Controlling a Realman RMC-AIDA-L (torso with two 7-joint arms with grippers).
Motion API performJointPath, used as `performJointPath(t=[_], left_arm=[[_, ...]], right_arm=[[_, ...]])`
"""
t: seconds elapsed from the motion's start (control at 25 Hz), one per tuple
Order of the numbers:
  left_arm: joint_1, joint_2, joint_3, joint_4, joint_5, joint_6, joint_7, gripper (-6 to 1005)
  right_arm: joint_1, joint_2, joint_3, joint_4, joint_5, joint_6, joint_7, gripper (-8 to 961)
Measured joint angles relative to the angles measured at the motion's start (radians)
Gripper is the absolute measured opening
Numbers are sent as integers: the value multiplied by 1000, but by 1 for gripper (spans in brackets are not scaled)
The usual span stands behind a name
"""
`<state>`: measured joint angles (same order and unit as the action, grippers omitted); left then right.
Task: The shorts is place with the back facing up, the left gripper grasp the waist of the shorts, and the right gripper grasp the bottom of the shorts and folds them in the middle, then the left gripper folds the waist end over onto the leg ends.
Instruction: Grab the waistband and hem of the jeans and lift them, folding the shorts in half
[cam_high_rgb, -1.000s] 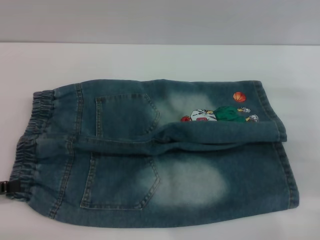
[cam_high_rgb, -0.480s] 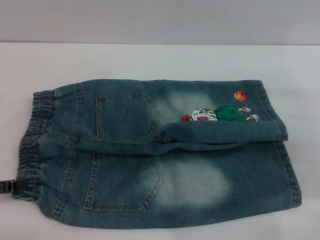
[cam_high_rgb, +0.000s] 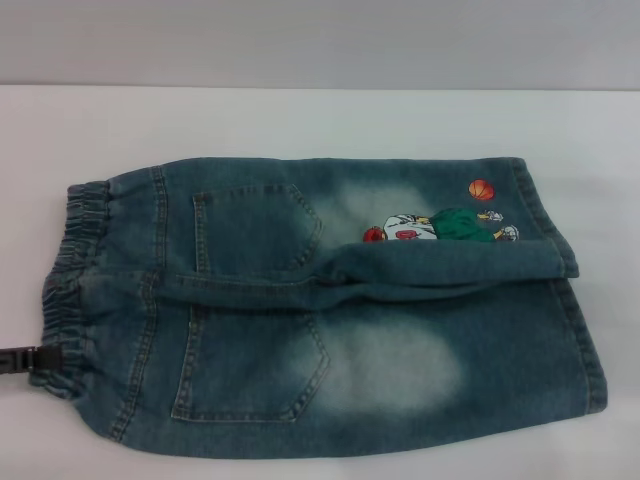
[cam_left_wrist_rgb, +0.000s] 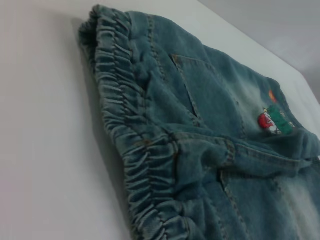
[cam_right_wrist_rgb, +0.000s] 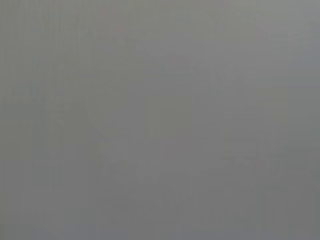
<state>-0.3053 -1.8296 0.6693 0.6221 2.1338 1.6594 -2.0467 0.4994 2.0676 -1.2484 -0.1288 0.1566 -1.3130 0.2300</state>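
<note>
Shorts (cam_high_rgb: 330, 310) flat back-up on desk (cam_high_rgb: 300, 120), left gripper (cam_high_rgb: 25, 358) at near-left waist (cam_high_rgb: 70, 270) corner, grip state unclear; right gripper unseen.

No readable text, label, brand, number or sign in any view. Cartoon print (cam_high_rgb: 437, 227) on far leg of shorts (cam_high_rgb: 330, 310) carries small red-and-white patch, too blurred to tell whether lettering. Orange basketball print (cam_high_rgb: 481, 190) beside it bears no legible marks. Back pockets and waist (cam_left_wrist_rgb: 131, 135) show stitching only. Right wrist view plain grey, nothing to read.
</note>
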Motion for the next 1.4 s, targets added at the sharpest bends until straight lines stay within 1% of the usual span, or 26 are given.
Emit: performJointPath(t=[0.04,0.08,0.24,0.28,0.36,1.4], left_arm=[[0,2,0,1,0,-3,-1,830],[3,10,0,1,4,-9,-3,830],[4,14,-1,1,10,-13,-6,830],[3,20,-2,2,33,-29,-21,830],[0,22,-2,2,47,-37,-29,830],[-17,26,7,2,55,-43,-44,830]], right_arm=[[0,0,0,0,0,0,0,534],[-1,0,0,0,1,0,0,534],[-1,0,0,0,4,0,0,534],[-1,0,0,0,4,0,0,534],[-1,0,0,0,4,0,0,534],[10,-1,0,-6,2,25,-2,533]])
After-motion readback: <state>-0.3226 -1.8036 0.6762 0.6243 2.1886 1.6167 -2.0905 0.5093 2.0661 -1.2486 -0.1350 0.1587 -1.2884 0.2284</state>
